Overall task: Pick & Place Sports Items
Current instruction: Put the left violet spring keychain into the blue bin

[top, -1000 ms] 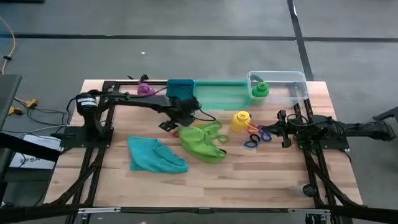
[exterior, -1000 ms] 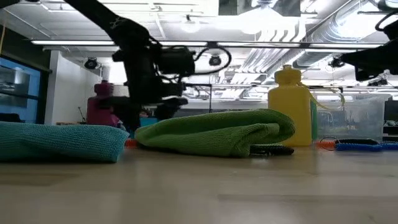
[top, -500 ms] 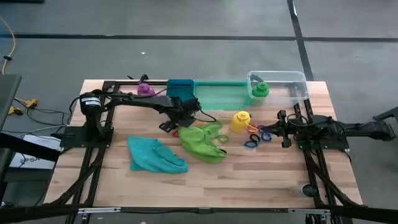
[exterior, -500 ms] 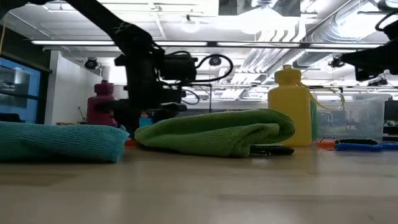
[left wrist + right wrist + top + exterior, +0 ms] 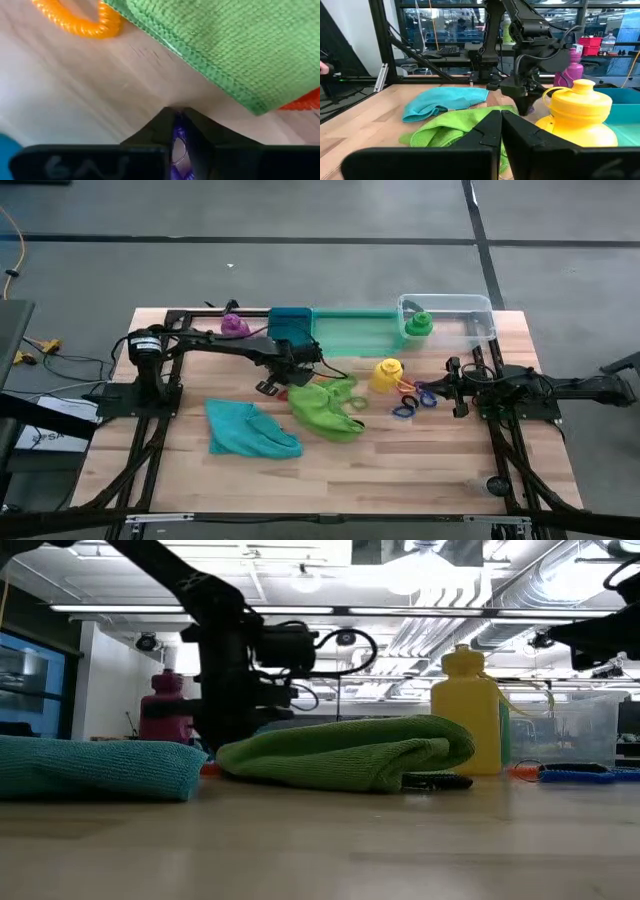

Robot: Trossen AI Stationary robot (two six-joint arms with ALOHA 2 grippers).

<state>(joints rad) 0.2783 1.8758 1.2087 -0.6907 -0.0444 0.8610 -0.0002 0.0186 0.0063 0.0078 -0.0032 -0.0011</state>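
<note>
My left gripper (image 5: 283, 384) points down at the table by the far left edge of the lime-green cloth (image 5: 325, 408) and is shut on a purple ring (image 5: 178, 145). An orange ring (image 5: 82, 22) lies beside it on the wood. The teal cloth (image 5: 250, 430) lies toward the near left. The yellow bottle (image 5: 387, 374) stands mid-table, with more coloured rings (image 5: 412, 400) next to it. The purple bottle (image 5: 234, 324) stands at the far left. The green bottle (image 5: 418, 324) stands in the clear bin (image 5: 470, 310). My right gripper (image 5: 501, 125) waits shut at the table's right. My left gripper pinches a small purple ring (image 5: 178, 142) between its two fingertips, coming from above and pointing down. The ring sits at the level of the table, just beside the lime-green cloth's edge (image 5: 210, 75). Whether it is off the wood, I cannot tell.
A blue bin (image 5: 291, 322) and a green bin (image 5: 355, 332) stand in a row with the clear bin along the far edge. Bare wood lies along the near edge (image 5: 400, 470). Dark arm frames (image 5: 150, 430) run down both sides.
My left gripper has gone down to the table beside the lime-green cloth and has shut its fingers on the purple ring. The cloths and bottles have stayed where they were.
</note>
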